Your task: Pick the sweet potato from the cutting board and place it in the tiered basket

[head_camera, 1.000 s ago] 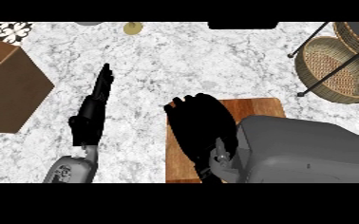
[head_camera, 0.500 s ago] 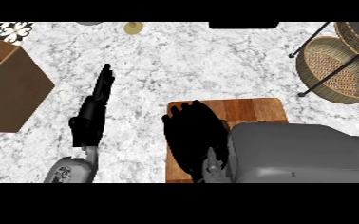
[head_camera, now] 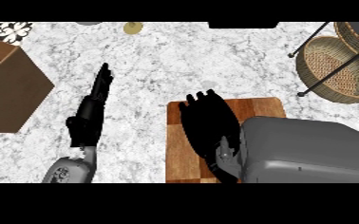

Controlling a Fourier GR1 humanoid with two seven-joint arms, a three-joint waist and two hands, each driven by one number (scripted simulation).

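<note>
I'm at the pick: my right hand (head_camera: 207, 123) lies over the board (head_camera: 256, 107), fingers straight. The sweet potato is hidden. Next I'd curl round it, then lift toward the basket (head_camera: 329, 71).

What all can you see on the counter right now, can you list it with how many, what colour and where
Cutting board: one, brown wood, lower centre, partly under the right hand.
Tiered basket: one, tan wicker on a dark frame, right edge.
Brown panel: one, dark brown, left edge.
Patterned tile: one, black and white, top left corner.
Small round object: one, yellowish, top edge.
Counter: one, white-grey marble.
Sweet potato: none visible; possibly hidden under the right hand.
Left hand: black, fingers straight, left of centre.
Right hand: black, over the cutting board.
</note>
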